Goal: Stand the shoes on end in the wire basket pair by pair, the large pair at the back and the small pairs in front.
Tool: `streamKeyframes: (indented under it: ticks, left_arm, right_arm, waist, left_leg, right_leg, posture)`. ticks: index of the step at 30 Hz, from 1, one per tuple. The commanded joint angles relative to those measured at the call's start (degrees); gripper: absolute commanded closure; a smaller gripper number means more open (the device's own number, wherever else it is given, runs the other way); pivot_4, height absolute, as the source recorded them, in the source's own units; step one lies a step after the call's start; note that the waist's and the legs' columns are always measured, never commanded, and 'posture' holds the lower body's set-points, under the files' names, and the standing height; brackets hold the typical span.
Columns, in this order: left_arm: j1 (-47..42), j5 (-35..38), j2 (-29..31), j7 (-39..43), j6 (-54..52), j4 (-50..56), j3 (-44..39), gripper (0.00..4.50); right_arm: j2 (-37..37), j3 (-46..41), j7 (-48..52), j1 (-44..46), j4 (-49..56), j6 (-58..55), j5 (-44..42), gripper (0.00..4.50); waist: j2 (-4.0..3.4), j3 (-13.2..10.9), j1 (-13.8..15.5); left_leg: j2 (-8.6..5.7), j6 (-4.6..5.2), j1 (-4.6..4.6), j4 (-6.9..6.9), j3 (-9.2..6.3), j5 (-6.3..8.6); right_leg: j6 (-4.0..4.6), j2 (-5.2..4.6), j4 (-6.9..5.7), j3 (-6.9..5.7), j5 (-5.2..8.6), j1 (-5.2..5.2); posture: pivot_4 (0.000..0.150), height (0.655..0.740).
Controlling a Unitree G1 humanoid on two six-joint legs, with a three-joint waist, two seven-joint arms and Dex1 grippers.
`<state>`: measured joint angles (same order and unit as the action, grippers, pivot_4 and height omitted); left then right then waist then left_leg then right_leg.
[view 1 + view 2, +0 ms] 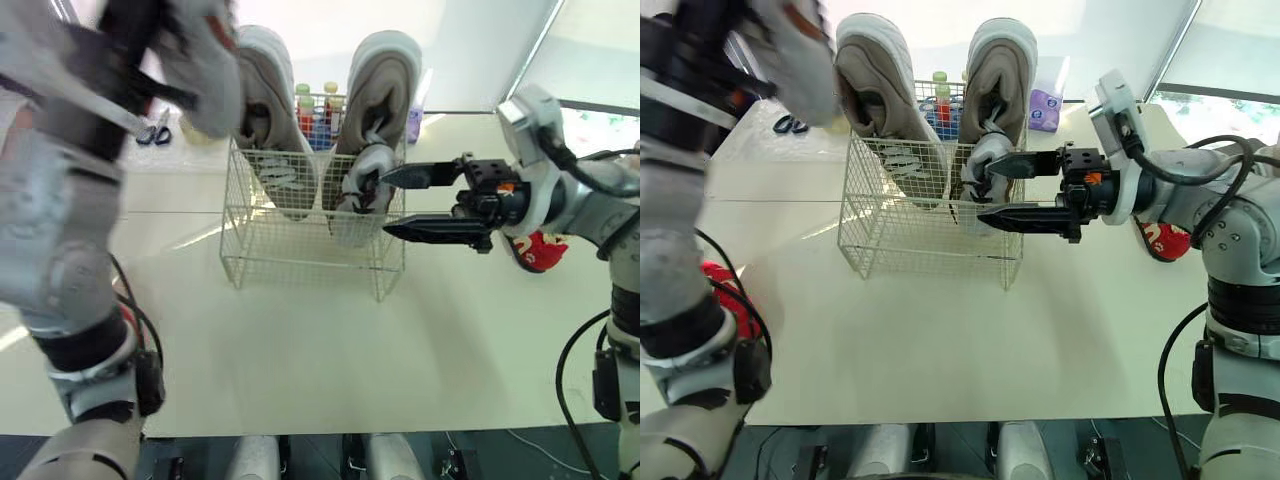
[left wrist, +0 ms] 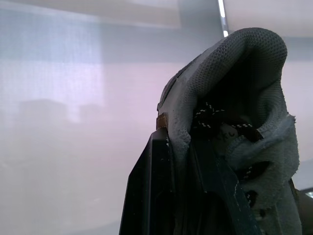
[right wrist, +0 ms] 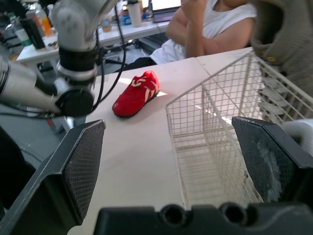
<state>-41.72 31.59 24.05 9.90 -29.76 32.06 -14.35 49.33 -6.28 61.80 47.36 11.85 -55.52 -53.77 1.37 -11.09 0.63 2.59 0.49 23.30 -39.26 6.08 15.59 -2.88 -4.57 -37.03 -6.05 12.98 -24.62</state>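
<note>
- Wire basket (image 1: pixel 300 250): white mesh, at the centre of both head views, standing on the pale table (image 1: pixel 330 370).
- Large pair, count two: left large shoe (image 1: pixel 265 100) and right large shoe (image 1: pixel 385 85). Both are beige-grey with white soles and stand on end side by side at the back of the basket, rising above its rim.
- Small grey pair, count two: the first small grey shoe (image 1: pixel 983 160) stands in the front right part of the basket, before the right large shoe. The second small grey shoe (image 2: pixel 234 78) is clamped in the left gripper (image 2: pixel 181 161), raised at the upper left of the head views.
- Red pair, count two, both lying on the table outside the basket: first red shoe (image 1: pixel 535 250) at right centre, behind the right arm; second red shoe (image 3: pixel 137 93) at the left, largely hidden by the left arm.
- Right gripper (image 1: pixel 388 204): jaws wide apart at the basket's right front. Contact between the upper fingertip and the first small grey shoe cannot be determined.
- The left wrist view adds mesh, suede and speckled laces. The right wrist view adds a seated person (image 3: pixel 195 29) in a white top.
</note>
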Motion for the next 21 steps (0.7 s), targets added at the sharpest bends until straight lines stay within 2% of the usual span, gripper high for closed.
streamKeyframes:
  ticks: [1,8,12,21]
  left_arm:
    - [3.94,-6.52,-2.9,-0.39,7.79,-1.02,3.92,4.42]
    - [8.48,-20.92,-8.0,-1.32,26.95,-16.15,9.17,4.42]
    - [10.9,-21.05,-11.02,0.56,31.2,-20.69,10.63,4.42]
    - [15.51,-26.58,-14.74,-0.06,40.82,-31.2,13.34,4.42]
  right_arm:
    - [1.17,-2.14,0.32,1.65,-0.29,0.47,-0.18,0.0]
    - [1.11,-4.01,-2.64,0.89,1.87,-1.28,-2.09,0.0]
    - [0.99,-5.02,-4.52,0.51,2.72,-2.02,-3.14,0.0]
    - [-1.08,-5.52,-7.7,-0.31,3.99,-2.14,-4.56,0.0]
  waist:
    - [-0.01,0.01,-0.07]
    - [-0.01,0.01,0.28]
    - [-0.02,0.03,0.25]
    - [-0.1,0.12,0.28]
  left_leg:
    - [0.02,0.0,0.0,0.0,0.01,0.0]
    - [0.0,0.01,0.08,0.01,0.04,0.0]
    - [-0.01,0.04,0.07,0.01,0.04,0.02]
    - [0.01,0.04,0.04,0.0,0.01,0.02]
  right_leg:
    - [0.0,0.03,0.0,0.02,0.0,-0.02]
    - [0.01,0.0,0.01,0.03,0.0,-0.11]
    - [0.01,-0.06,0.05,0.03,0.0,-0.08]
    - [0.01,-0.06,0.04,0.01,0.0,-0.05]
  posture:
    - [0.15,0.74]
    - [0.15,0.74]
    - [0.15,0.74]
    - [0.15,0.74]
